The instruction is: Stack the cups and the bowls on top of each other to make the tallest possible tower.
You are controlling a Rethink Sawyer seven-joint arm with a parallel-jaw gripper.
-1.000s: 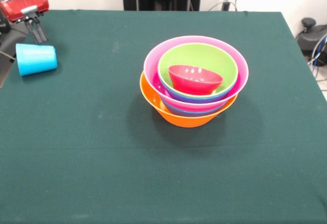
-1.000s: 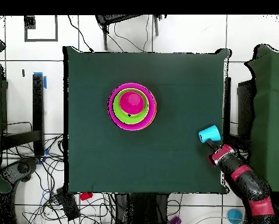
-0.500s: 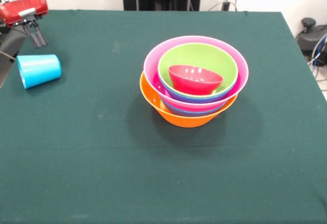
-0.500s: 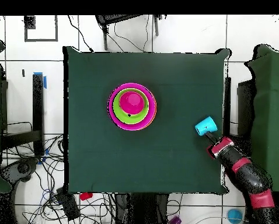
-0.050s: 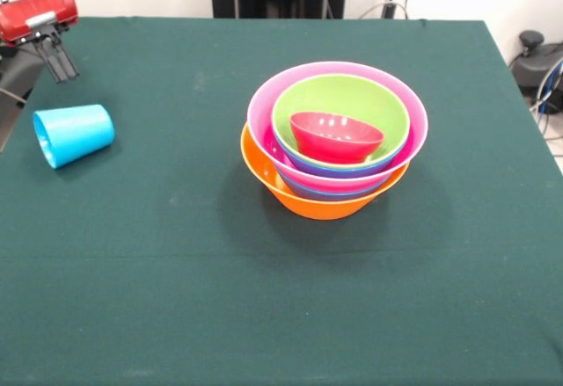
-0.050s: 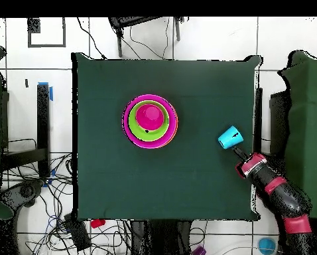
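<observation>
Well apart from the bowls (image 5: 334,140), near the table's (image 5: 264,316) edge, the cup (image 5: 74,134) is lying on its side. I judge it needs righting or a grip across its wall. Just beside it, the gripper (image 5: 54,59) is hovering, grasping nothing, fingers closed.

1. Table (image 6: 108,186): dark green cloth, square.
2. Tower (image 6: 150,121): nested bowls left of table centre; red bowl (image 6: 150,115) innermost, lime green bowl (image 6: 142,133) around it, pink rim outside.
3. Blue cup (image 6: 230,138): lies on its side near the right table edge, well apart from the tower.
4. Gripper (image 6: 241,155): just beside the cup, at the table's right edge; jaws closed, holding nothing.
</observation>
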